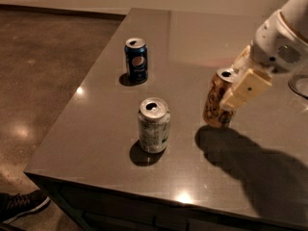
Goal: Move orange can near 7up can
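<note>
The orange can [215, 105] is upright, tilted slightly, at the right of the grey table [192, 37]. My gripper [236, 85] comes in from the upper right and is shut on the orange can, its cream fingers [246, 88] covering the can's right side. The can looks held just above the table. The 7up can [154, 125] stands upright near the front middle of the table, about one can-width to the left of the orange can.
A dark blue Pepsi can [136, 60] stands further back on the left. A glass rim [299, 86] shows at the right edge. The table's front edge and left edge drop to a brown floor; a shoe [19, 207] is at the bottom left.
</note>
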Robot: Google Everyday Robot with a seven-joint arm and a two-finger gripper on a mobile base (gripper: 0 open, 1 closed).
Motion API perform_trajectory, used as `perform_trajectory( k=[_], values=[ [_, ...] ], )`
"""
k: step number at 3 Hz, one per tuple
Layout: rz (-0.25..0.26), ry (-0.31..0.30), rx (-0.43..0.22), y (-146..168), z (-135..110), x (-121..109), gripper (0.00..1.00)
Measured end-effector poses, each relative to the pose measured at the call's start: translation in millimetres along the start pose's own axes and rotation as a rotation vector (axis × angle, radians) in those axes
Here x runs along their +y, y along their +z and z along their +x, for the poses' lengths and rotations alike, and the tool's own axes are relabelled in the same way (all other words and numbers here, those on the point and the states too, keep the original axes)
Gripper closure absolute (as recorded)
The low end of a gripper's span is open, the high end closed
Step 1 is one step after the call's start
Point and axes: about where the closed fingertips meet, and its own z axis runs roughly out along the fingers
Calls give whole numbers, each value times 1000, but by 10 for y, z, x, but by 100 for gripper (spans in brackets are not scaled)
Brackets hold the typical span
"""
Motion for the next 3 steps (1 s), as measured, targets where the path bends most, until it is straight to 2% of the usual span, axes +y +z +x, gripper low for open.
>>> perform_trajectory(
  k=[1,2,3],
  values=[
    [-62,-78,-7,54,-19,357,100],
    [-78,-162,11,247,-56,581,100],
    [-49,-197,22,405,-74,611,81]
  ],
)
